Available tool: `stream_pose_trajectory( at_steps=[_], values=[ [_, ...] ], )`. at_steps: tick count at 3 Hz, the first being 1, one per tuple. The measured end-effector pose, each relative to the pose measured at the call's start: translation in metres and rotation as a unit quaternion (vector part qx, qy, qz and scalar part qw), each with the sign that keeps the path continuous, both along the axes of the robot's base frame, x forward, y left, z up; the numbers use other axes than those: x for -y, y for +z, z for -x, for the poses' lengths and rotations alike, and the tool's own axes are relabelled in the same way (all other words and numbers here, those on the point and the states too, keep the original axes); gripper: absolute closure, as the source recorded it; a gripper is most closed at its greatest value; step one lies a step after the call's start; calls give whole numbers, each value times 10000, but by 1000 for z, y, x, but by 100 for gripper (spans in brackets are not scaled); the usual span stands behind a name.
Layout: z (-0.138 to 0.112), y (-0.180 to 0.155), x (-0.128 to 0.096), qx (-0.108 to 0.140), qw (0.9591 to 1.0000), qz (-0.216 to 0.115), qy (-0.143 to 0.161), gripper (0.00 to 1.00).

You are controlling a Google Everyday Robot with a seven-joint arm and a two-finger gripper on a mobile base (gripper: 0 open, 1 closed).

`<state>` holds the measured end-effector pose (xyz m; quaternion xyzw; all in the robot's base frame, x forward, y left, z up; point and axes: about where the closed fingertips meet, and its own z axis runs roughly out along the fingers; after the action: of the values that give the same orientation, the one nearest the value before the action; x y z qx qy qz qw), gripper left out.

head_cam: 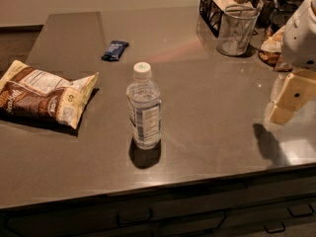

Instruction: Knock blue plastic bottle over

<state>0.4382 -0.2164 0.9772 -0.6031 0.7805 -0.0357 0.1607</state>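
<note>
Bottle (143,113) upright mid-counter (207,132), chip bag (42,93) off to one side. At right edge, gripper (286,102) well apart from bottle; open or shut, can't tell.

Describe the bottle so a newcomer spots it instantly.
Mid-front on the dark grey countertop stands a small clear plastic bottle. Its white cap and blue-and-white label distinguish it from the brown snack bag at left and the robot's cream tool hovering at right.

bottle (143,110) on counter (207,88), pincer (282,110) well right
</note>
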Motion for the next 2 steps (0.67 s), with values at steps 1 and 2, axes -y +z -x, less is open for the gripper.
stream_pose_trajectory(
  at_steps=[1,2],
  values=[
    [0,0,0,1,10000,0,0,0],
    [-1,5,-9,17,9998,-137,143,0]
  ],
)
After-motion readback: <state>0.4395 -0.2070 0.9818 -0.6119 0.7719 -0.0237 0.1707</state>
